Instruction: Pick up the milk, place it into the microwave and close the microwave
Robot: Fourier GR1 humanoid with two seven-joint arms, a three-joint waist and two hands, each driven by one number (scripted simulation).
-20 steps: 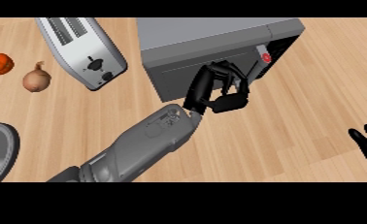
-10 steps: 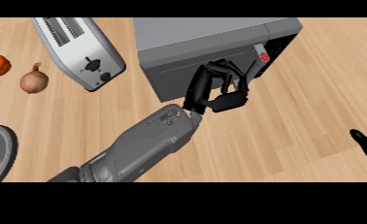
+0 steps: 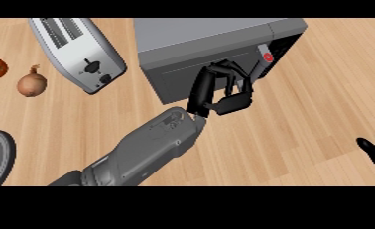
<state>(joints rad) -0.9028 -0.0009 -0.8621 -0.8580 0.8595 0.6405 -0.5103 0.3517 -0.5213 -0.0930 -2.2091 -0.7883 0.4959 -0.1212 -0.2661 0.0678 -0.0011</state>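
Note:
The grey microwave [image 3: 212, 34] stands at the top centre, its dark door [image 3: 176, 77] lying along its front, so the inside is hidden. A red button [image 3: 267, 57] marks its black control panel at the right. My left hand [image 3: 219, 91] is at the door's right part near the panel, fingers relaxed and touching the front, holding nothing. No milk shows anywhere. Of my right hand [image 3: 365, 147], only a straight black fingertip pokes in at the right edge.
A silver toaster [image 3: 77, 52] stands left of the microwave. An onion [image 3: 31, 84] lies further left, with a red thing cut off at the left edge. A dark round rim [image 3: 4, 156] shows at the lower left. Bare wooden counter lies at the right.
My left hand stays at the microwave's front. The whole scene has slid slightly left in view, and less of my right hand shows at the right edge.

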